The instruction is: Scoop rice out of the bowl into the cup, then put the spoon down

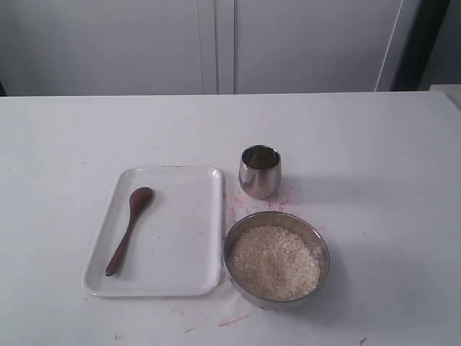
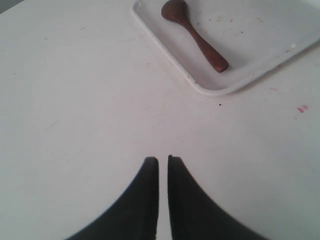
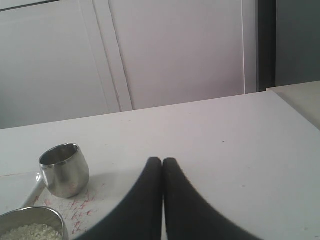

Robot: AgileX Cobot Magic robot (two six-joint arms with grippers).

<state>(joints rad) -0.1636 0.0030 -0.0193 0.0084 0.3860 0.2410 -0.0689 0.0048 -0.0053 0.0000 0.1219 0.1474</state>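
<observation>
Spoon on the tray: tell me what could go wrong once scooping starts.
1. The spoon lies flat on the smooth tray; its slim handle may slide away during the grab.
2. The cup has a small mouth, so rice could spill onto the table.
3. The cup stands near the bowl; a swinging spoon might tip it.

wooden spoon: flat on tray | cup: upright, just beside bowl | rice: heaped in bowl
</observation>
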